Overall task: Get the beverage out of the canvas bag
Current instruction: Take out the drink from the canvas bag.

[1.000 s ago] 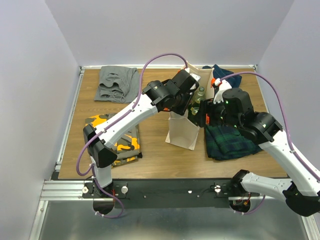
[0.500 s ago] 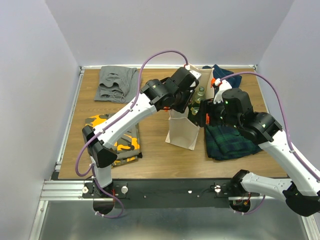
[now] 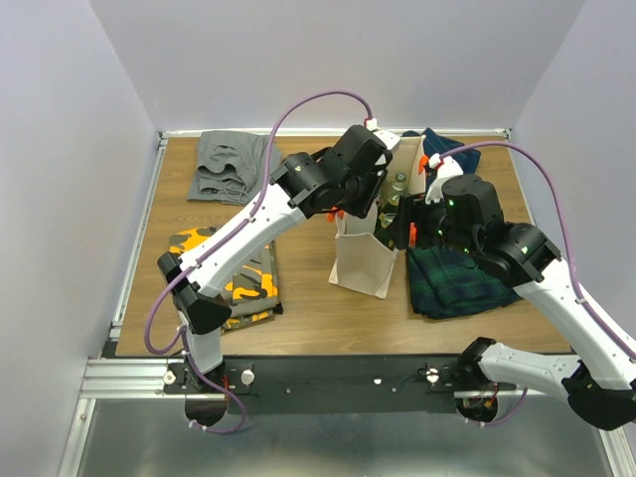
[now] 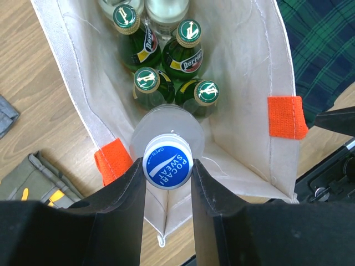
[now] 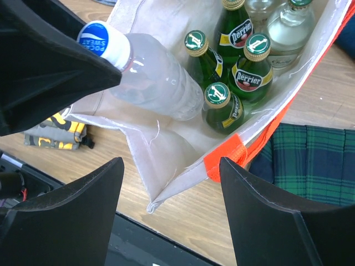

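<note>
The cream canvas bag (image 3: 363,263) with orange handles stands upright mid-table. Its inner wall (image 4: 244,83) encloses several green glass bottles (image 4: 188,47) and a clear one. My left gripper (image 4: 167,166) is shut on the blue cap of a clear plastic beverage bottle (image 4: 166,130), which rises tilted above the bag's near end. From the right wrist I see the same bottle (image 5: 155,72) leaning out over the bag's rim (image 5: 166,149). My right gripper (image 5: 169,163) is open, its fingers either side of the bag's near corner without touching it.
A folded green plaid cloth (image 3: 457,278) lies right of the bag, under my right arm. An orange camouflage garment (image 3: 243,273) sits front left and a grey one (image 3: 231,164) back left. Walls close in the table on three sides.
My left arm has risen, drawing the capped plastic bottle higher out of the bag. The right arm and the bag have stayed put.
</note>
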Available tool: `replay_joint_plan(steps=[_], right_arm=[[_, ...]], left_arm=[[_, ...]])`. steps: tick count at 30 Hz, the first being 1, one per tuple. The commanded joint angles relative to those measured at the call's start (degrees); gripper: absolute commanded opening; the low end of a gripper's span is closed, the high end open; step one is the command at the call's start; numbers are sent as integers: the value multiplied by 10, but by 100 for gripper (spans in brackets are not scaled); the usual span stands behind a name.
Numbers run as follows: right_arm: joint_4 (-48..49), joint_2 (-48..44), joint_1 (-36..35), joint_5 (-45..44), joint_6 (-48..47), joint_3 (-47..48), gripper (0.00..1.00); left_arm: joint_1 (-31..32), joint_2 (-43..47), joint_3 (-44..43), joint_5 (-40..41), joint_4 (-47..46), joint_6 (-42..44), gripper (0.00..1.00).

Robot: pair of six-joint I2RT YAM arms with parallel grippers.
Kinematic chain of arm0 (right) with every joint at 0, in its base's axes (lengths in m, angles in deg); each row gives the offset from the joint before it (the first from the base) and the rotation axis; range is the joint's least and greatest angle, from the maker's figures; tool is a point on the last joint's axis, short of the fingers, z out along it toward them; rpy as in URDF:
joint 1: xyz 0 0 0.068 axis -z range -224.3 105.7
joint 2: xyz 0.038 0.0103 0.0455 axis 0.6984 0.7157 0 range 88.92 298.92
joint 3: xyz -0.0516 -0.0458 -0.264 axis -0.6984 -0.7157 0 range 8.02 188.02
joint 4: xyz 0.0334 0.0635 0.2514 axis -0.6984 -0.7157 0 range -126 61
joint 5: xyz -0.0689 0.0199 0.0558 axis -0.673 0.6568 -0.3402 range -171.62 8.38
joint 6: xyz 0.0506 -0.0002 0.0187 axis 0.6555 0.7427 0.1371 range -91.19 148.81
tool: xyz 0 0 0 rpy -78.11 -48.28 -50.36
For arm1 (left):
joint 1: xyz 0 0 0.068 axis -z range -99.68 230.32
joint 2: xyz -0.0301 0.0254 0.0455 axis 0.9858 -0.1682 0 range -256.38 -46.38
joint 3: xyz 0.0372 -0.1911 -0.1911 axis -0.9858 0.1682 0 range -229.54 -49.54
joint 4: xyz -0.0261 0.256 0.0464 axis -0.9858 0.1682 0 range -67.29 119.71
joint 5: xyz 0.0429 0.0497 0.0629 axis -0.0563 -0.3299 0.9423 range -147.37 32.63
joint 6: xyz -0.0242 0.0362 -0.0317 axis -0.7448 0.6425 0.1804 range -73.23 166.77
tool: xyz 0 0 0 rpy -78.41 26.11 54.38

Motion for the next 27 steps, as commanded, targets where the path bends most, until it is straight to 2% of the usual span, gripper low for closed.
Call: replay_joint_plan(steps=[1,27], right_arm=[[10,-7,-2,-24,5,2,78],[14,-10,-3,-49,8,-2,78]], left_arm=[[1,56,-33,24,-57,10,0],[-16,103,-82,62,-70,29,0]])
